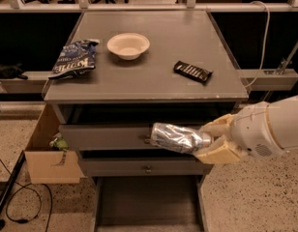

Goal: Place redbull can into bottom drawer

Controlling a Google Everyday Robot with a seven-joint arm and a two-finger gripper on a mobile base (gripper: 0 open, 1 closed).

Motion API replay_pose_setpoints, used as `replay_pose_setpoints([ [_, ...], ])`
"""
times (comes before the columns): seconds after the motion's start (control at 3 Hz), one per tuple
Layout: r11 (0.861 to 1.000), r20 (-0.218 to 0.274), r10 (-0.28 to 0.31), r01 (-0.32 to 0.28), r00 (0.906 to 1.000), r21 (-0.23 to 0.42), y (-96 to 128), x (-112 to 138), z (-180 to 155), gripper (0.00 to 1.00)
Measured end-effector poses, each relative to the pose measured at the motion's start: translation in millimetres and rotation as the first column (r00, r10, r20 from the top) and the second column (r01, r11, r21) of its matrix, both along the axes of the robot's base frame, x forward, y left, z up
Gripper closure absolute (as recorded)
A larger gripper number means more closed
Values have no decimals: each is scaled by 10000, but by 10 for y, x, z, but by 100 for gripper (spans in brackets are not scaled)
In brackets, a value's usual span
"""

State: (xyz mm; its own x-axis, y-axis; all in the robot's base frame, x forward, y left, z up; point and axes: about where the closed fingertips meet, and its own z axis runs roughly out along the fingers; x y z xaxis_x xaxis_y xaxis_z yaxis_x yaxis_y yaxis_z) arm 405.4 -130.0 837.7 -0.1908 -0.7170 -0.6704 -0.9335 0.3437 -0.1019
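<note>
My gripper [209,140] comes in from the right, its cream fingers [220,151] shut on the redbull can [177,137]. The shiny silver can lies sideways, pointing left, in front of the two knob-fronted drawers and above the bottom drawer. The bottom drawer [146,204] is pulled out at the foot of the grey cabinet, its dark grey floor showing, with nothing seen in it.
On the cabinet top [154,79] lie a blue chip bag [74,58], a white bowl [128,45] and a dark candy bar [193,72]. A cardboard box [47,153] stands at the cabinet's left. Cables [18,197] lie on the speckled floor.
</note>
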Motion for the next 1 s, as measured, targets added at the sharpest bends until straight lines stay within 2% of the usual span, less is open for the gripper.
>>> replay_pose_setpoints([
  [0.33,9966,-204,-275,290,9994,765,77,-239,-260,100],
  [0.67,9901,-432,-717,763,9965,1179,56,-453,-670,100],
  [1.0,9886,-245,-835,859,9962,1238,-25,-455,-1017,100],
])
